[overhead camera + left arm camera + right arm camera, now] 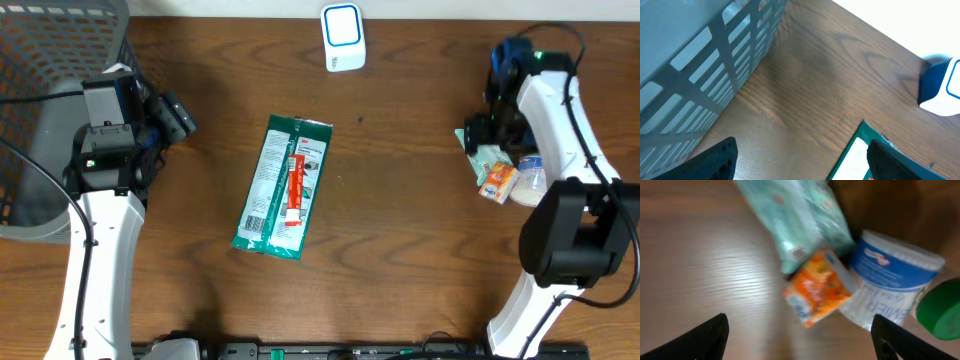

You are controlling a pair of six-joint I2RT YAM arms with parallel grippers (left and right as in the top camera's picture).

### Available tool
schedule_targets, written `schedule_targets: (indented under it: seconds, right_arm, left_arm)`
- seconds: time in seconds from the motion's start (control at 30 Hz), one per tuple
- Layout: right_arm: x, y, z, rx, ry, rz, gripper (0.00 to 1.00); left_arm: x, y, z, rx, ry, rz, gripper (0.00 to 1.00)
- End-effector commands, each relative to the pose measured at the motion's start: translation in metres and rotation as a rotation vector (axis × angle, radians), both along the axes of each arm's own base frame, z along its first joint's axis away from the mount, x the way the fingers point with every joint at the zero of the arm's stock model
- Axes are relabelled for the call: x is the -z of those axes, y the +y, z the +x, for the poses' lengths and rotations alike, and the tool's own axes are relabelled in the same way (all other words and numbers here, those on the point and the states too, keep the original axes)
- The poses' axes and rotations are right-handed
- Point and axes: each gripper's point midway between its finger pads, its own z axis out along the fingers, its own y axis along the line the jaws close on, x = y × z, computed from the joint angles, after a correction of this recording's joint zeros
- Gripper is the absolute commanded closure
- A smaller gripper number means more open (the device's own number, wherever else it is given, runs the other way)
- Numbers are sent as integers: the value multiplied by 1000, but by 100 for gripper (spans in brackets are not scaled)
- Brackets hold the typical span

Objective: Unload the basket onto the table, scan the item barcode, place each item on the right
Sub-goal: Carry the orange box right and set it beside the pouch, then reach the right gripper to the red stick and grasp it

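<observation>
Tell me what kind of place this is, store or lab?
Probably a lab bench staged as a checkout: a white-and-blue scanner at the far edge of the wooden table, a green packet mid-table, and a grey mesh basket on the left.

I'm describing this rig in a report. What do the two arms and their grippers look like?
Both the left arm and right arm have smooth white shells with black joint blocks, thin black cables looping alongside, and a small green light. Blue parts show near each wrist. The left fingers and right fingers are matte black and taper to a tip.
</observation>
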Motion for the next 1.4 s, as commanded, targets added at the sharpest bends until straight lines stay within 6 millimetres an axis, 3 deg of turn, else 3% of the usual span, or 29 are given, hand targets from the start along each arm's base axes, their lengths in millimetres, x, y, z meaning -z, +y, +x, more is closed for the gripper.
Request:
schedule_targets:
  seconds: [0.0, 0.03, 0.17, 0.2, 0.23, 0.33, 0.43, 0.5, 0.67, 0.73, 0.83, 0.93, 1.17, 1.37]
  right_arm:
    - [-37, 66, 26, -60, -124, 313, 10]
    - [-47, 90, 31, -76, -151, 446, 1]
    - [-66, 149, 31, -128, -165, 766, 1]
    - [-67, 158, 30, -143, -165, 795, 2]
    - [-64, 172, 29, -171, -162, 815, 12]
    - [-53, 201, 20, -222, -134, 818, 26]
    - [-34, 251, 6, -268, -105, 817, 35]
    - [-13, 277, -1, -253, -105, 749, 35]
    - [23, 321, -18, -225, -157, 608, 36]
    - [43, 343, -33, -221, -209, 526, 38]
    - [65, 353, -49, -136, -278, 408, 52]
    - [74, 355, -55, -99, -326, 359, 53]
    - [87, 364, -54, -103, -380, 403, 56]
    - [97, 369, -64, -82, -352, 445, 61]
  left_arm:
    - [-3, 3, 1, -10, -6, 8, 16]
    - [-3, 3, 1, -10, -6, 8, 16]
    - [-3, 3, 1, -10, -6, 8, 16]
    - [-3, 3, 1, -10, -6, 8, 16]
    - [-3, 3, 1, -10, -6, 8, 16]
    - [-3, 3, 1, -10, -6, 8, 16]
    - [-3, 3, 1, -10, -6, 8, 16]
    - [-3, 3, 1, -10, -6, 8, 16]
    - [-3, 3, 1, -10, -6, 8, 16]
    - [-3, 3, 1, -10, -6, 8, 16]
    - [-3, 3, 1, -10, -6, 8, 16]
    - [-3, 3, 1, -10, -6, 8, 16]
    - [-3, 3, 1, -10, -6, 8, 16]
    - [-3, 3, 1, -10, -6, 8, 16]
